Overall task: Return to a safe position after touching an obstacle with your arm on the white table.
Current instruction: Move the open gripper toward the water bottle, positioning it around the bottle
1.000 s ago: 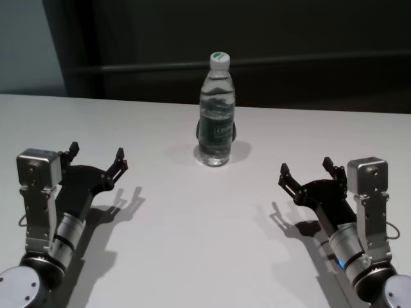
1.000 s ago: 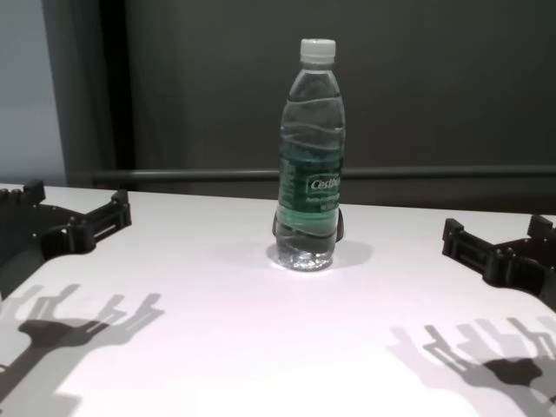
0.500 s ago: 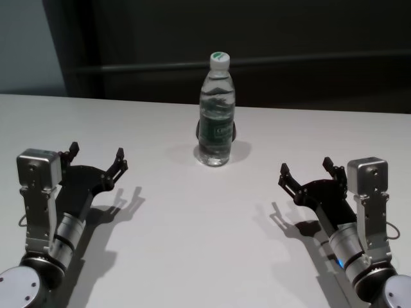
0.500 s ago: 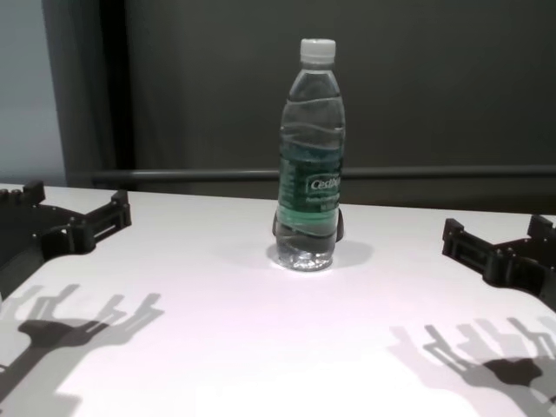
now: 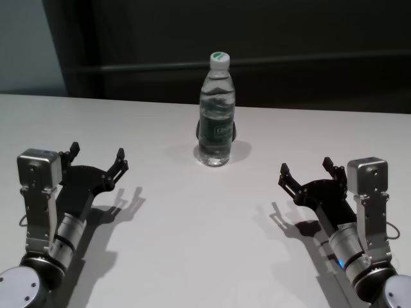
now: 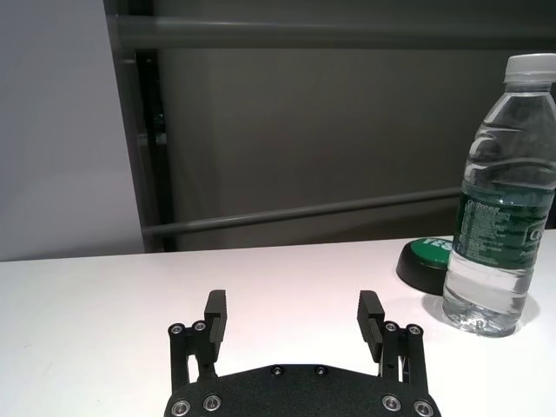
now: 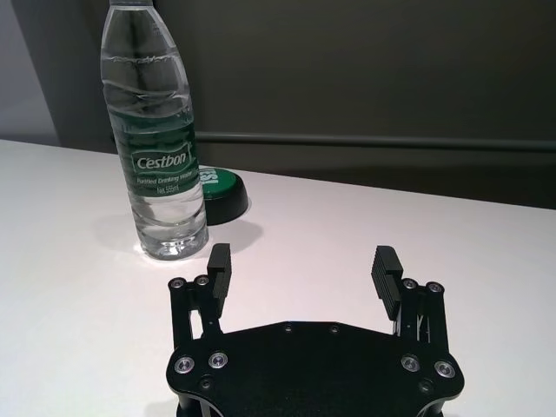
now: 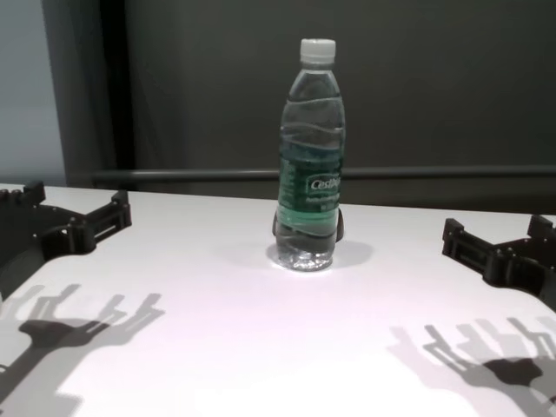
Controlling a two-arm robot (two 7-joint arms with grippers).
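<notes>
The obstacle, a clear water bottle (image 5: 216,115) with a white cap and dark green label, stands upright at the middle back of the white table (image 5: 192,244). It also shows in the chest view (image 8: 311,165), the left wrist view (image 6: 504,217) and the right wrist view (image 7: 159,148). My left gripper (image 5: 96,160) is open and empty at the near left, well apart from the bottle. My right gripper (image 5: 307,170) is open and empty at the near right, also apart from it. Both hover just above the table.
A low black puck with a green top (image 7: 217,191) sits right behind the bottle, partly hidden by it. A dark wall with a horizontal rail (image 8: 174,175) runs behind the table's far edge.
</notes>
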